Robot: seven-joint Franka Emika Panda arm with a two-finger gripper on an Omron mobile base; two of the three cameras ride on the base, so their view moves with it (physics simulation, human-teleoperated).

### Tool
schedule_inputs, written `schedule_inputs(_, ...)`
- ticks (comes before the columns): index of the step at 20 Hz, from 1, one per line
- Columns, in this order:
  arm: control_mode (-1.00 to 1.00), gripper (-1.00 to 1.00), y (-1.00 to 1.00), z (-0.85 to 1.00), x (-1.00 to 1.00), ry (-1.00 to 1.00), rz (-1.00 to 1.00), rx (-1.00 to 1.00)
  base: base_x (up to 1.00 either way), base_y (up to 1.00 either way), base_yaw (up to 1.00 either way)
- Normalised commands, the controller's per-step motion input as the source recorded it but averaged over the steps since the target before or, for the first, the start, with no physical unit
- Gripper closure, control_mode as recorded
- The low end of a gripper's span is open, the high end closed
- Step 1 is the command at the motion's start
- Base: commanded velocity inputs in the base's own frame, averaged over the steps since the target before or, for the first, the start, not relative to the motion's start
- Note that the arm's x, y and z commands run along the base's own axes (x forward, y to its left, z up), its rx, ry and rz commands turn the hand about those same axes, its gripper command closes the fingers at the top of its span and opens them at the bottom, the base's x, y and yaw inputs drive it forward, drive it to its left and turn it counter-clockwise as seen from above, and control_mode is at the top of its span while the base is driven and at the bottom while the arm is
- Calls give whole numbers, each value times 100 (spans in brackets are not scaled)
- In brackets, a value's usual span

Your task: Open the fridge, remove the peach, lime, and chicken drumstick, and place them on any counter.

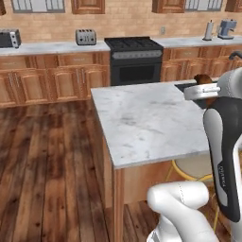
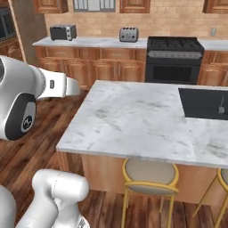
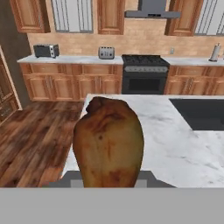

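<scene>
One chicken drumstick (image 3: 108, 142) looming large in the hand view, standing upright out of the gripper (image 3: 108, 181), jaws clamped on its lower end; fingertips themselves hidden behind the meat. Same drumstick peeking as a small brown lump (image 1: 203, 78) in the left base view, hanging over the far right part of the counter (image 1: 142, 123), mostly covered by the white arm. One marble island (image 2: 133, 120) showing, one black sink (image 2: 202, 102) cut into it and running off the right edge. Two yellow-legged stools (image 2: 149, 176) tucked beneath, the second cut off at the frame edge. Along the back wall: one black stove (image 2: 173, 58), one toaster (image 2: 128, 34), one toaster oven (image 2: 62, 32). Hard to tell whether drumstick is touching the marble.
</scene>
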Motion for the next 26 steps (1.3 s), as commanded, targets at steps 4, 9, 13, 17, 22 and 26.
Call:
schedule_inputs(4, 100, 100, 0, 0, 0, 0, 0, 0, 40, -86, -16)
schedule_inputs(9, 100, 100, 0, 0, 0, 0, 0, 0, 24, -3, -5)
schedule_inputs(13, 100, 100, 0, 0, 0, 0, 0, 0, 54, 5, -1)
schedule_inputs(17, 100, 100, 0, 0, 0, 0, 0, 0, 89, 14, 0)
schedule_inputs(22, 100, 100, 0, 0, 0, 0, 0, 0, 22, 0, 0)
schedule_inputs(26, -100, 100, 4, -28, 35, 15, 0, -3, 0, 0, 0)
